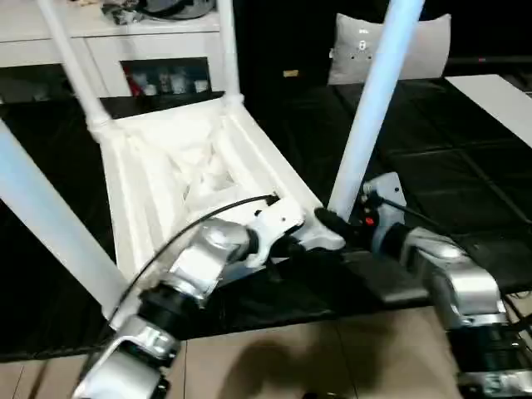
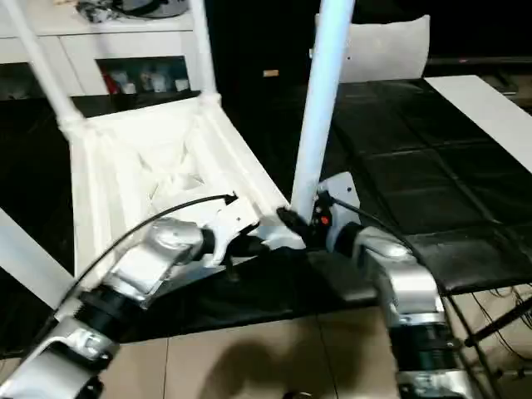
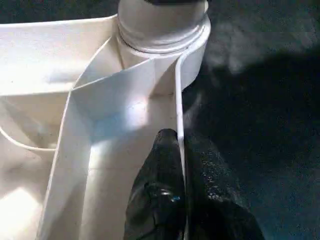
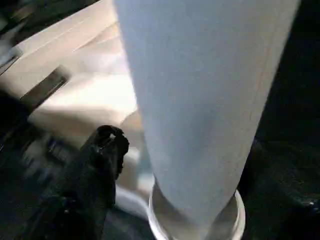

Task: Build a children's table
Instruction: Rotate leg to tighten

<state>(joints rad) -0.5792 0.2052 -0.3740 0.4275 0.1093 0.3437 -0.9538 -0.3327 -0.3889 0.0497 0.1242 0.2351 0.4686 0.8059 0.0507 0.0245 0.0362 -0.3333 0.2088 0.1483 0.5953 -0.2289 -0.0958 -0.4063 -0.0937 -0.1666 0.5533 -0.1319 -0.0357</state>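
The children's table lies upside down: its white ribbed tabletop (image 1: 166,183) rests on the black work table (image 1: 440,158). Several white legs stand up from its corner sockets, two at the back (image 1: 71,58) (image 1: 226,50), one near left (image 1: 41,224) and one near right (image 1: 374,108). My left gripper (image 3: 179,137) is shut on the tabletop's thin rim wall, just short of the near right socket (image 3: 160,30). My right gripper (image 1: 337,223) sits at the base of the near right leg (image 4: 200,100). One of its fingers (image 4: 107,150) stands a little off the leg, the other is hidden behind it.
A white cabinet (image 1: 108,41) with glass doors stands behind the work table. A grey cushion (image 1: 424,46) leans at the back right, and a white board (image 1: 499,100) lies at the far right. The tan floor (image 1: 332,357) shows below the table's near edge.
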